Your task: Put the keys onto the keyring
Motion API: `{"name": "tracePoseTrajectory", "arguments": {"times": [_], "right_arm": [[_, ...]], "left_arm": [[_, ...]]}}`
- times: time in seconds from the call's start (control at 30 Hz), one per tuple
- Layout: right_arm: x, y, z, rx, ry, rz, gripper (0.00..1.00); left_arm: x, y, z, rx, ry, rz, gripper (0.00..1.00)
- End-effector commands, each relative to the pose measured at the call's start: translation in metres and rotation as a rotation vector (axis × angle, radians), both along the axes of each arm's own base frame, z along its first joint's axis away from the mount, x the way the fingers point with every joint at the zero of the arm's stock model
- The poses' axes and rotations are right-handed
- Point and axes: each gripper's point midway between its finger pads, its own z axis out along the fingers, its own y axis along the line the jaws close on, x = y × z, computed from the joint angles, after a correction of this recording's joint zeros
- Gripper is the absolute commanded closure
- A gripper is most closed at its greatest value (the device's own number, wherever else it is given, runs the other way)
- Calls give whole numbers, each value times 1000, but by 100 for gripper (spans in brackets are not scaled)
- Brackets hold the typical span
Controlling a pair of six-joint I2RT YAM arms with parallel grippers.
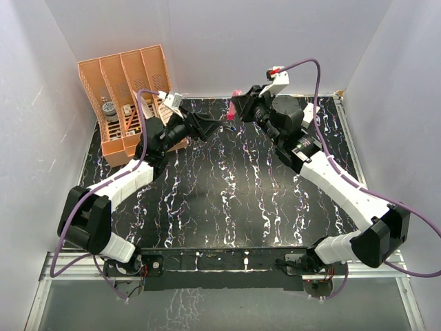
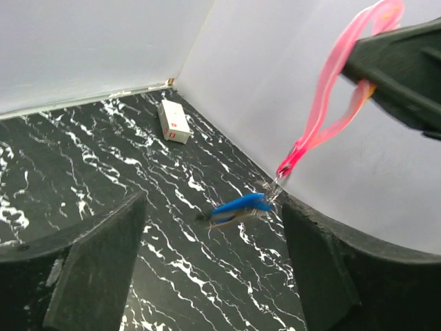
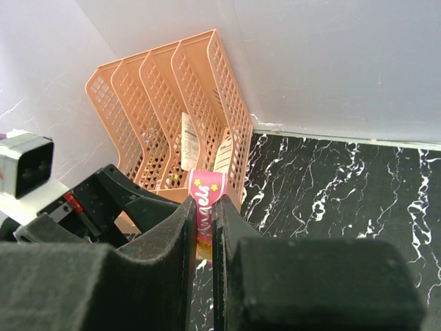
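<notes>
The two arms reach from the near edge of the black marbled table (image 1: 227, 207) toward its far edge and meet near that far edge. The left gripper (image 2: 213, 214) is parted, its fingers (image 2: 103, 262) standing wide to either side of the blue key (image 2: 241, 205) and touching nothing. The blue key hangs lifted off the table from the small metal end (image 2: 275, 185) of the keyring (image 2: 298, 153), tilted almost level. The keyring, a red-pink strap, rises slantwise to the right gripper (image 3: 204, 207), whose fingers are pressed together on its upper loop. Beyond the grippers, an orange file organizer (image 1: 127, 89) stands at the far left corner, and a small white box (image 2: 173, 121) lies near the far right corner.
</notes>
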Motion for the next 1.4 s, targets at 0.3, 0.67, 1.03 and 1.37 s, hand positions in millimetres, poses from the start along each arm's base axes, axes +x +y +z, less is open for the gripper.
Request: {"name": "tracePoseTrajectory", "arguments": {"times": [0.3,0.67,1.03,1.37], "right_arm": [[11,-19,66,14,-149,-61,93],[40,-54,32,-164,-12,-275,93],[30,5,-29,-191,63,47,95],[21,-5,-44,22,89,96,96]], "left_arm": [[-15,35,19,93,-61,146,14],[-21,45,27,106,-65,186,13],[-27,69,24,163,-20,291,10],[-37,104,21,176,9,406,6]]}}
